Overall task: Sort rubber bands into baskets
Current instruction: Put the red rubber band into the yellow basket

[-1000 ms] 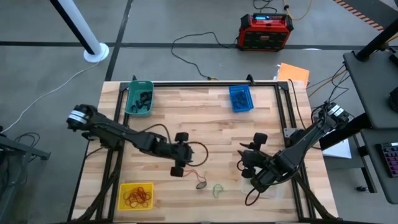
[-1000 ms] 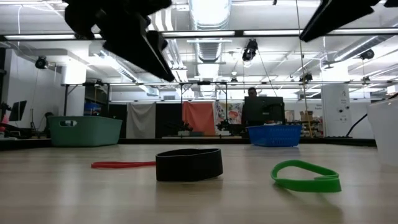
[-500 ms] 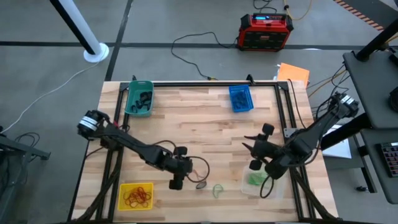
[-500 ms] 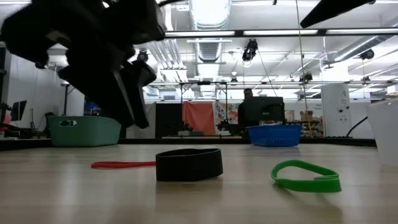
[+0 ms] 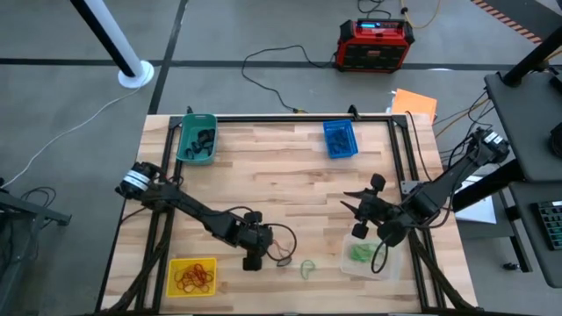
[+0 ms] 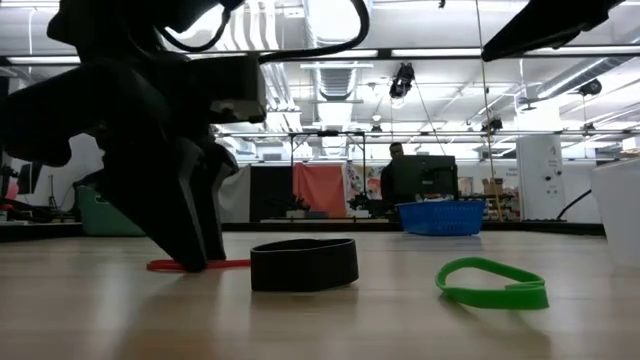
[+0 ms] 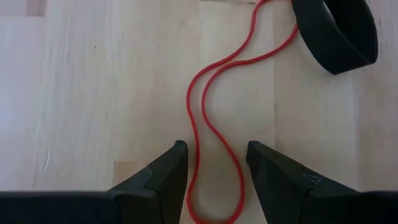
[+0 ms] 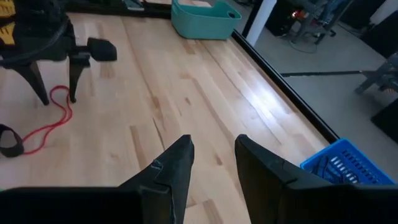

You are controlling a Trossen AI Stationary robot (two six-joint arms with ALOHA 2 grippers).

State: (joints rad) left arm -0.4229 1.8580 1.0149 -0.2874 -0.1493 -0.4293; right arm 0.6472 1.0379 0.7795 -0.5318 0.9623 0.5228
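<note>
My left gripper (image 5: 252,254) is open and low at the table near the front. In the left wrist view (image 7: 213,165) its fingers stand on either side of the near end of a thin red rubber band (image 7: 208,112) that lies flat on the wood. A black band (image 7: 336,34) and a green band (image 5: 307,268) lie to its right. My right gripper (image 5: 360,215) is open and empty above the table, just beyond the clear basket (image 5: 376,265), which holds green bands. The teal (image 5: 197,139), blue (image 5: 340,139) and yellow (image 5: 192,276) baskets stand apart.
The teal basket holds dark bands, the yellow one red-orange bands. The low view shows the black band (image 6: 304,264) standing on edge and the green band (image 6: 492,283) right of it. A red-and-black box (image 5: 376,44) and an orange sheet (image 5: 414,103) lie beyond the table.
My left gripper has gone toward the table's near edge and down to the tabletop, coming to stand over the red band's end. My right gripper has drawn back from over the clear basket toward the far right and then kept still. The bands have not moved.
</note>
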